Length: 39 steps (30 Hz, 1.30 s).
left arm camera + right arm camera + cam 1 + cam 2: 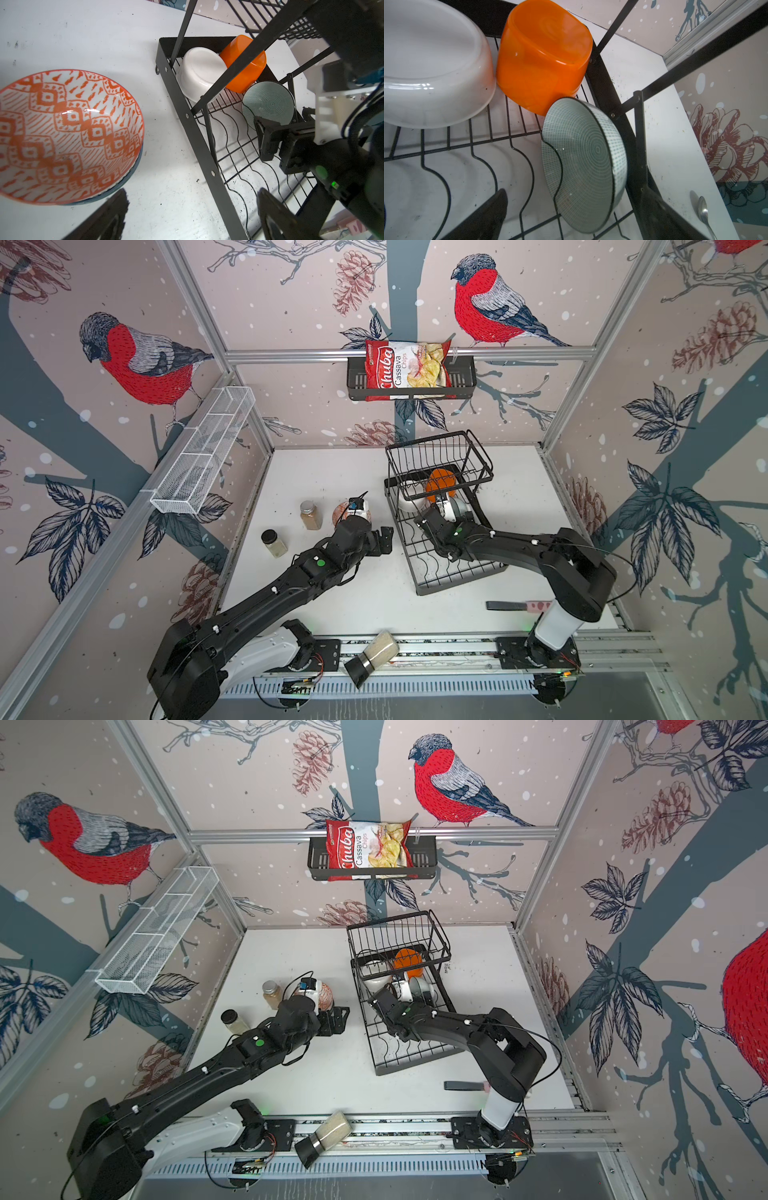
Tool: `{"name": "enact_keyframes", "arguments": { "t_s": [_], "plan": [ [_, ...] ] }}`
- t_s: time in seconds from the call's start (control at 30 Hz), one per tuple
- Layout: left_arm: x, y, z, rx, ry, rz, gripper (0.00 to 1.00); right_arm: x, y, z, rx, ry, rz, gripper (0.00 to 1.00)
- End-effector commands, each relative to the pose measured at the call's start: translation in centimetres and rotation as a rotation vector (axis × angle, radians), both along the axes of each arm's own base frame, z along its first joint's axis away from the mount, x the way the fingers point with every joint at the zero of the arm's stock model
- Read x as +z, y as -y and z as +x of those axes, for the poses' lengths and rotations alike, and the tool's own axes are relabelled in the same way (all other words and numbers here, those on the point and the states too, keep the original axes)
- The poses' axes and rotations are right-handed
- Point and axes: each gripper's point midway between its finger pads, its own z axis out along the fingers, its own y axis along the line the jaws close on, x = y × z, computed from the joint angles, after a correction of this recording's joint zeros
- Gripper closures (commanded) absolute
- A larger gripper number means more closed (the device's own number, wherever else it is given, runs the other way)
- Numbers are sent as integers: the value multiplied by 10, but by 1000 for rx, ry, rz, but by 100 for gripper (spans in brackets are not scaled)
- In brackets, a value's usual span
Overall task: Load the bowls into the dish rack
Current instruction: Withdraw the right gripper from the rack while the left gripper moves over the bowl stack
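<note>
Left pincer (193, 195), right pincer (574, 197) agape

A: What surrounds the workspace?
B: Three walls (291, 302) papered pale pink, with red-breasted bullfinches, pine cones and grey-blue branches, framed by aluminium rails (291, 355).
A: And the furniture?
B: A white tabletop (332, 472), speckled with dark marks. A white mesh shelf (203, 450) hangs on the left wall. A black basket (463, 377) on the back rail holds a chips bag (407, 369).
</note>
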Motion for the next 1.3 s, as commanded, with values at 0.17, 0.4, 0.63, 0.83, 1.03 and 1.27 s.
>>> {"name": "enact_keyframes", "arguments": {
  "t_s": [0.17, 0.4, 0.63, 0.83, 1.03, 1.27],
  "plan": [
    [4, -2, 2, 6, 20, 10, 4, 3, 2, -3, -27, 47, -71, 0],
    [4, -2, 2, 6, 22, 13, 4, 17, -6, -12, 5, 73, -78, 0],
    [7, -7, 3, 36, 24, 8, 4, 34, -10, -22, 41, 80, -29, 1],
    [9, -16, 4, 78, 18, 8, 4, 42, -17, -34, 120, 35, 96, 0],
    [6, -26, 8, 123, -22, 0, 4, 45, -38, -51, 270, -40, 217, 0],
    [3, -49, 11, 206, -82, -7, 4, 57, -67, -77, 477, -97, 320, 1]
  ]
}}
